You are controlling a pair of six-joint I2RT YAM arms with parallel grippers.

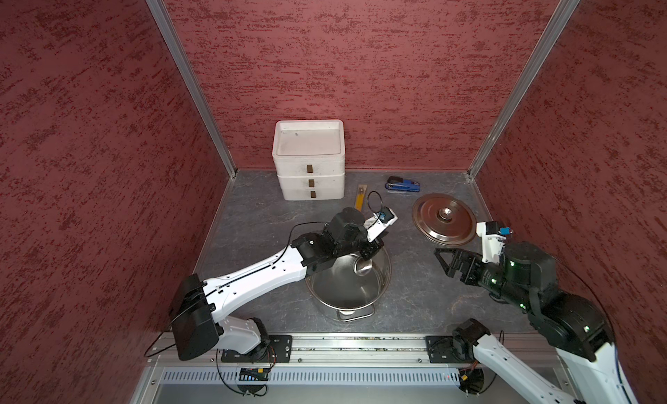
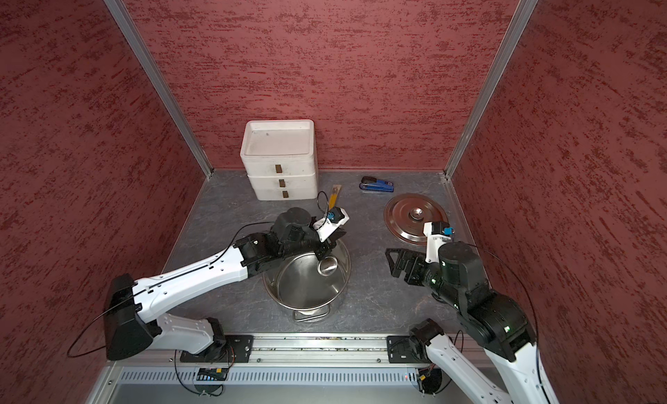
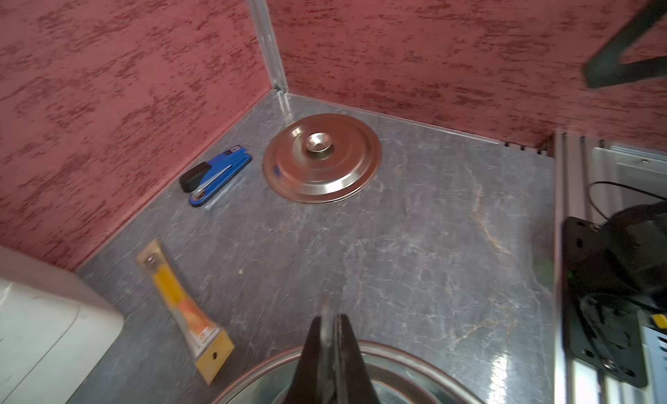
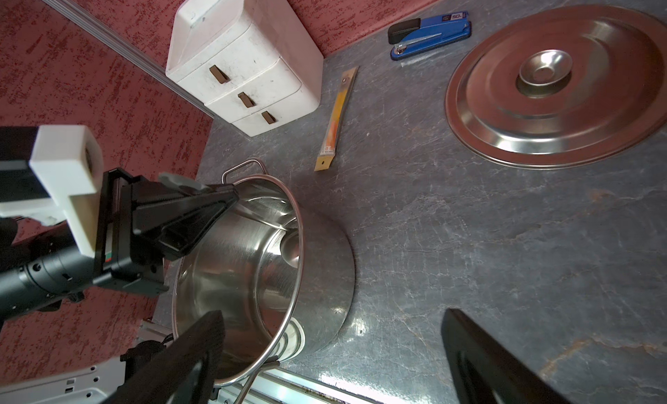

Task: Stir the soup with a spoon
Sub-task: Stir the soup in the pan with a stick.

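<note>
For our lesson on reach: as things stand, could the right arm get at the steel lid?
Probably yes. The lid lies flat and uncovered close to the open, empty right pincer, with only bare table between them.

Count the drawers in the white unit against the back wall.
3, stacked one above another in the white drawer unit: the top drawer, the middle drawer and the bottom drawer next to the tabletop. None appears hidden.
</note>
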